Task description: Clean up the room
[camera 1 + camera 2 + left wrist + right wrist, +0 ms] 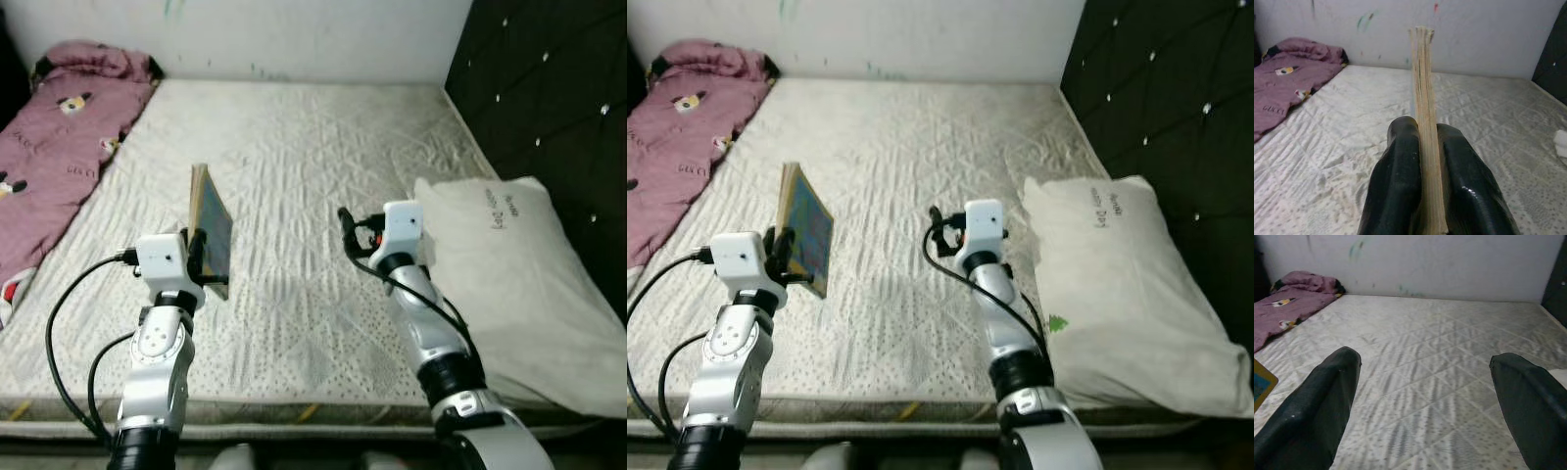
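A thin book [212,228] with a blue and yellow cover stands on edge above the mattress, held up by my left gripper [200,257], which is shut on its lower part. Seen from the left wrist, its cream page edge [1423,98] runs up between the two black fingers [1396,186]. My right gripper [345,227] hovers over the middle of the mattress, just left of the pillow, open with nothing between its fingers [1317,411].
A bare white quilted mattress [294,147] fills the scene. A pink patterned blanket [54,147] lies along its left side. A white pillow [509,284] lies at the right, against a dark tufted headboard [549,88]. A white wall stands behind.
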Tool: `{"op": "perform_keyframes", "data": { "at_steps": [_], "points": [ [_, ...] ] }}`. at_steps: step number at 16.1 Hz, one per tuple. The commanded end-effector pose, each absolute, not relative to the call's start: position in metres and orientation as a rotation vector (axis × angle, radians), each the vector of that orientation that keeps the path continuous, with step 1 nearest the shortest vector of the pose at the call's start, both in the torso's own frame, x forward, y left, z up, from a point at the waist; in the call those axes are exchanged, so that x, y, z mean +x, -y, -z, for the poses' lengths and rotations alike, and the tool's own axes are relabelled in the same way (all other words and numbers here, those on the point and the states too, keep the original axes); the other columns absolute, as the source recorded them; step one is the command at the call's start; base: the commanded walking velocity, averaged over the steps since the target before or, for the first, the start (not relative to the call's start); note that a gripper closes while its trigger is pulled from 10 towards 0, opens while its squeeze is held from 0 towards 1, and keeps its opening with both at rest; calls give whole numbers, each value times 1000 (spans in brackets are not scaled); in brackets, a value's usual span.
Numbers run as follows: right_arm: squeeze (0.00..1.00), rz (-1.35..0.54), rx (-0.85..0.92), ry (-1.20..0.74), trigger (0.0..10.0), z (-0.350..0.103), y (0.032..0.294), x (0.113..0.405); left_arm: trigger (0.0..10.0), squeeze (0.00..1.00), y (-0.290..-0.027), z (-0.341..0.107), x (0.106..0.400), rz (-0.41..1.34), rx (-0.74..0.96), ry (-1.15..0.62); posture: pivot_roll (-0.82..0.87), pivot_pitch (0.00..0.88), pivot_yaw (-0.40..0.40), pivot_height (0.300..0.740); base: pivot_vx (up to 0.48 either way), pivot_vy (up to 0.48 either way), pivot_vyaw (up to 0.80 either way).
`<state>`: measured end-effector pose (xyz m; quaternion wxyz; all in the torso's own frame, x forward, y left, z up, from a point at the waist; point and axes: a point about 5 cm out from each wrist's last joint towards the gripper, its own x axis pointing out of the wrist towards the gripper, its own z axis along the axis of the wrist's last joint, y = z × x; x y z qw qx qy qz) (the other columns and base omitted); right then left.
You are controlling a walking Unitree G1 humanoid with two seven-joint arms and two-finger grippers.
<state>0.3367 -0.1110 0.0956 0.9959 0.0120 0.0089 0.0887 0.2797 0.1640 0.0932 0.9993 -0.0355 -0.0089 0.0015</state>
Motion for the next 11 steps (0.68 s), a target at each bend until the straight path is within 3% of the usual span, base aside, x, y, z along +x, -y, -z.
{"op": "perform_keyframes", "data": {
  "at_steps": [1, 4, 9, 11],
  "points": [
    [0, -168, 19, -20, 10000, -95, 116, 337, 10000, 0, -157, -101, 280, 20, -74, 69, -52, 0, -10, 740, 0, 0, 0],
    [0, -167, 18, -21, 10000, -95, 116, 337, 10000, 0, -158, -103, 281, 10, -55, 82, -53, 0, -11, 740, 0, 0, 0],
    [0, -166, 26, -28, 10000, -94, 117, 337, 10000, 0, -155, -102, 281, 33, -58, 61, -53, 0, -12, 740, 0, 0, -756],
    [0, -175, 17, -24, 10000, -96, 116, 338, 10000, 0, -153, -102, 282, 45, -67, 60, -54, 0, -16, 740, 0, -253, 0]
  ]
}}
